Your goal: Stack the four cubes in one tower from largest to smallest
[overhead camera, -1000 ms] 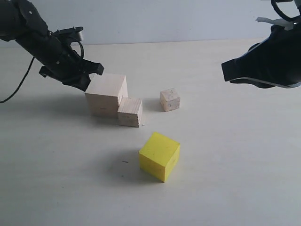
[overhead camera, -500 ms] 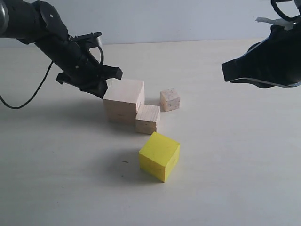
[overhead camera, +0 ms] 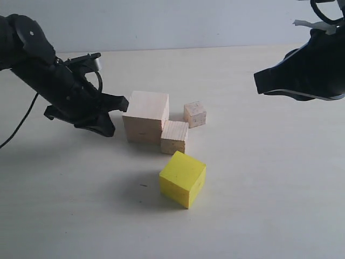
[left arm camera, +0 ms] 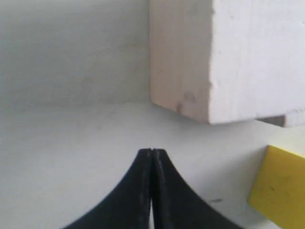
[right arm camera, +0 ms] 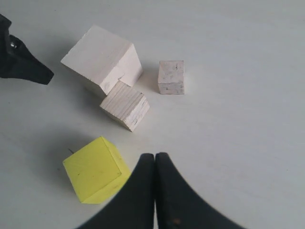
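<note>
The large pale wooden cube (overhead camera: 145,116) (left arm camera: 228,57) (right arm camera: 101,58) rests on the table with the medium wooden cube (overhead camera: 174,137) (right arm camera: 125,105) touching its front right corner. The small wooden cube (overhead camera: 194,114) (right arm camera: 171,77) stands apart to the right. The yellow cube (overhead camera: 183,178) (left arm camera: 279,188) (right arm camera: 95,169) lies alone nearer the front. My left gripper (overhead camera: 122,103) (left arm camera: 151,151) is shut and empty, its tips just left of the large cube, a small gap between them. My right gripper (right arm camera: 155,156) is shut and empty, held high at the right (overhead camera: 262,81).
The pale tabletop (overhead camera: 259,189) stretches around the cubes, with a light wall behind it. A black cable (overhead camera: 19,127) hangs from the left arm at the far left.
The left gripper pushed the large cube and the medium cube rightward toward the small cube, then drew back left and came off the large cube. The right arm stayed still.
</note>
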Motion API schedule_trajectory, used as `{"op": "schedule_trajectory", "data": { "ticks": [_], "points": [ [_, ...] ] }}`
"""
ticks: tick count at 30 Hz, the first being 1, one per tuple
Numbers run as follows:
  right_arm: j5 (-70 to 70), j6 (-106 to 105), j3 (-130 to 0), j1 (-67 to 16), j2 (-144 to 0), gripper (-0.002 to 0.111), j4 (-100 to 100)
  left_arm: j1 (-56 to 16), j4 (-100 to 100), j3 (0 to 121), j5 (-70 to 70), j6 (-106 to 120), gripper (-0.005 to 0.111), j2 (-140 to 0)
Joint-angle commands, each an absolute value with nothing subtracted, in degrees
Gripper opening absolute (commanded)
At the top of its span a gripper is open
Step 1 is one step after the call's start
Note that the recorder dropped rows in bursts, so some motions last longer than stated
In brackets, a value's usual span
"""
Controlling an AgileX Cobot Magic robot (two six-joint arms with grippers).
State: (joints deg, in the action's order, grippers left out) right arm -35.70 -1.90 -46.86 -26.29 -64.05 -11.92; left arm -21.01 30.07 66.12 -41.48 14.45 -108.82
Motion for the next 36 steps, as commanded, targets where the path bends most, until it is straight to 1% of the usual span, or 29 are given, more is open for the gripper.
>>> {"op": "schedule_trajectory", "data": {
  "ticks": [1,2,5,8,19,36],
  "points": [
    [-35.14,-2.54,-47.31,-26.35,-64.11,0.0,-11.31,-23.34,47.88,62.49,-42.79,30.76,0.0,-105.05],
    [-35.14,-2.54,-47.31,-26.35,-64.11,0.0,-11.31,-24.74,50.89,62.49,-43.1,33.79,0.0,-105.05],
    [-35.14,-2.54,-47.31,-26.35,-64.11,0.0,-11.31,-29.28,51.16,62.49,-38.95,34.27,0.0,-106.08],
    [-35.14,-2.54,-47.31,-26.35,-64.11,0.0,-11.31,-30.33,50.97,62.49,-37.07,33.78,0.0,-107.54],
    [-35.82,-2.53,-47.31,-26.35,-64.11,0.0,-11.31,-30.55,50.37,62.6,-28.03,33.66,0.0,-108.54],
    [-35.11,-2.53,-47.31,-26.35,-64.11,0.0,-11.31,-30.55,52.86,62.6,-22.11,33.01,0.0,-109.16]
  ]
}}
